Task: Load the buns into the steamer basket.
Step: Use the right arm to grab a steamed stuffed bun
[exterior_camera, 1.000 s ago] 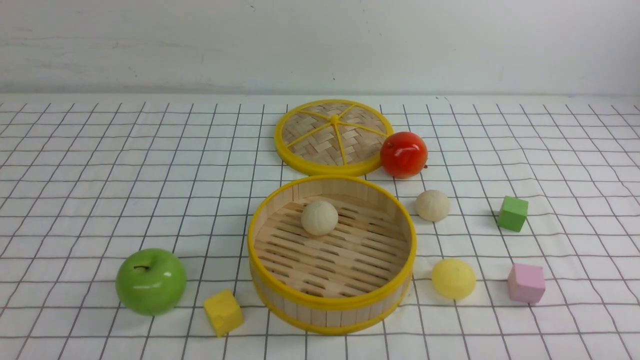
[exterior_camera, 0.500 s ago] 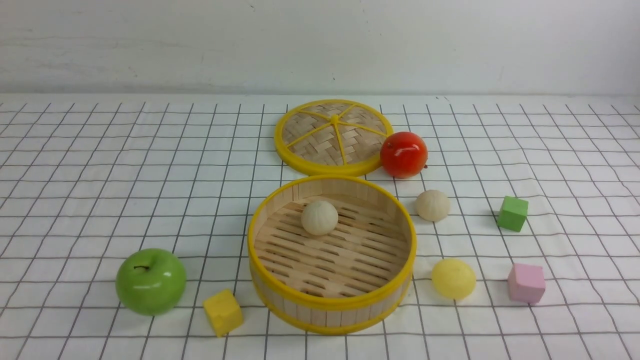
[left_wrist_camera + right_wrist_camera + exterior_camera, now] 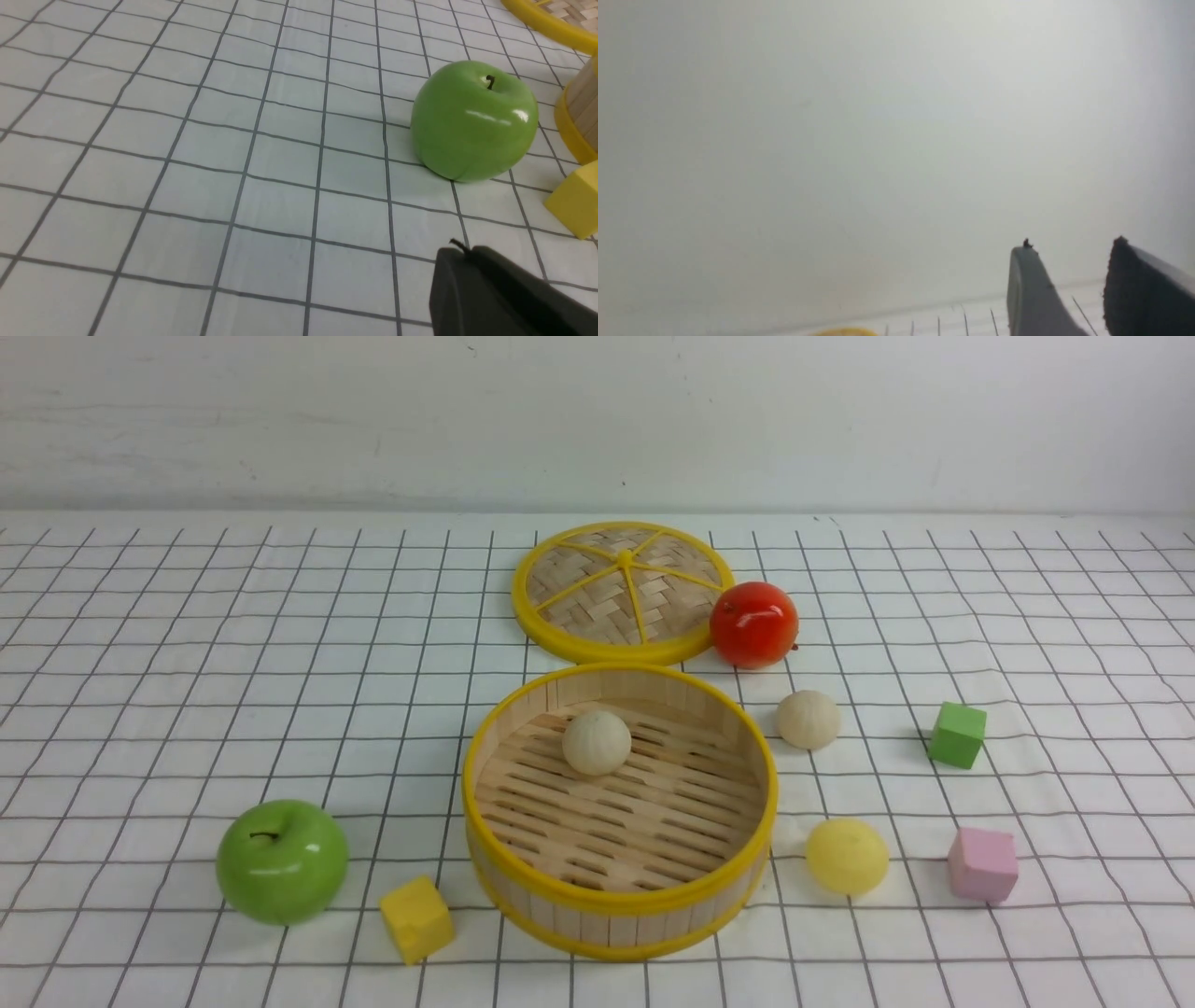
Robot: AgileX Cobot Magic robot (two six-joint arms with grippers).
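**One bun sitting in the steamer basket, two lying outside it**

A cream-white bun is sitting on the slatted floor of the steamer basket, toward its far side. The basket is standing open near the front middle of the checked tabletop. A second cream-white bun is lying on the cloth just beyond the basket's right rim. A pale yellow bun is resting closer to the camera, just beside the basket's right wall.

The woven lid is lying flat behind the basket, with a glossy red fruit sitting at its right edge. A green apple and a yellow cube are sitting to the basket's front left. A green cube and a pink cube are lying well off to its right.

In the left wrist view, the left pincer is showing as one dark mass near the apple, with its jaws pressed together and gripping nothing. In the right wrist view, the right pincer is facing the pale back wall. Its jaws are standing apart with nothing between them, above a thin strip of the checked cloth.
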